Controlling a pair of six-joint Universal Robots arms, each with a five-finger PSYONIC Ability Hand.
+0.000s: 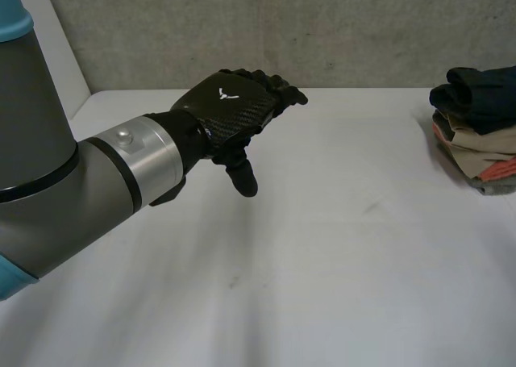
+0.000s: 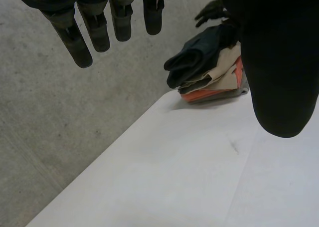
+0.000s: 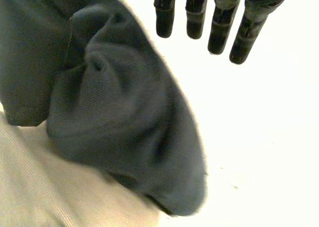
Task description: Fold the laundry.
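Black left hand (image 1: 230, 109) aloft, fingers (image 2: 97, 35) released | right hand (image 3: 219, 32) fingers straight over dark garment (image 3: 124, 127)

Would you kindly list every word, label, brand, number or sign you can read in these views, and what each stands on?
No readable words or numbers in any view.
Back of the left hand: a white Y-shaped emblem, a sign rather than letters.
Pile of clothes: no tag, print or label shows on it.
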